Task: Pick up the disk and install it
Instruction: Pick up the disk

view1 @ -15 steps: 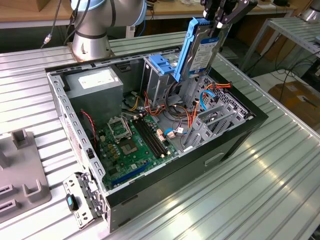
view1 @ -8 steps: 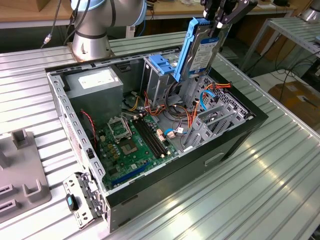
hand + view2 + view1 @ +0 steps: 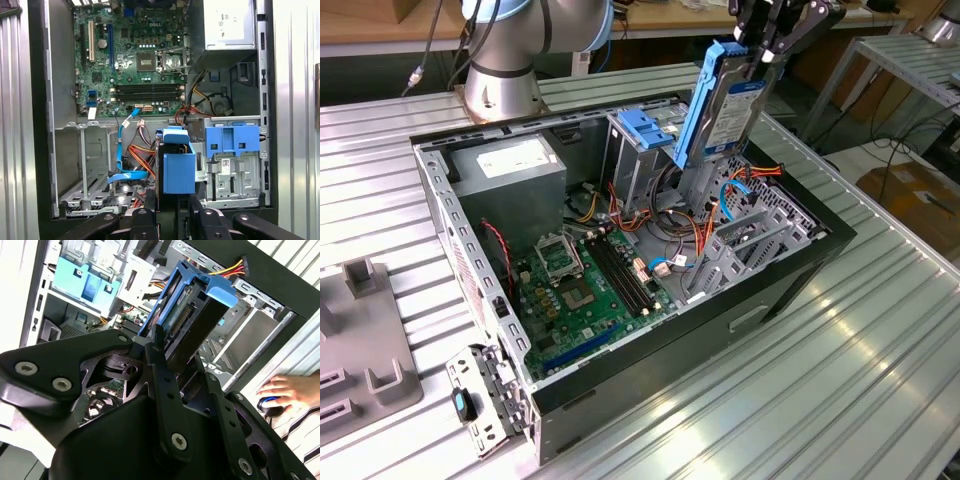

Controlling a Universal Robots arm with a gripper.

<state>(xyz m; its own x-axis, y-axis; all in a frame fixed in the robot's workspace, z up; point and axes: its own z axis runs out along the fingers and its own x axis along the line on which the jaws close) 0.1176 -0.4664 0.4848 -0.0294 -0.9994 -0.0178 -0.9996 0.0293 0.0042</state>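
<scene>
My gripper (image 3: 760,52) is pinched on the top end of the silver-grey hard drive in its blue plastic carrier (image 3: 723,100), dangling it upright over the open black computer case (image 3: 650,360), presumably to slot in end-first.

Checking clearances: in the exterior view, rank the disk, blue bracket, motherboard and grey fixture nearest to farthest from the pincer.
1. disk, held in the pincer.
2. blue bracket, atop the cage.
3. motherboard, low inside the case.
4. grey fixture, outside the case, exterior view's left.
</scene>
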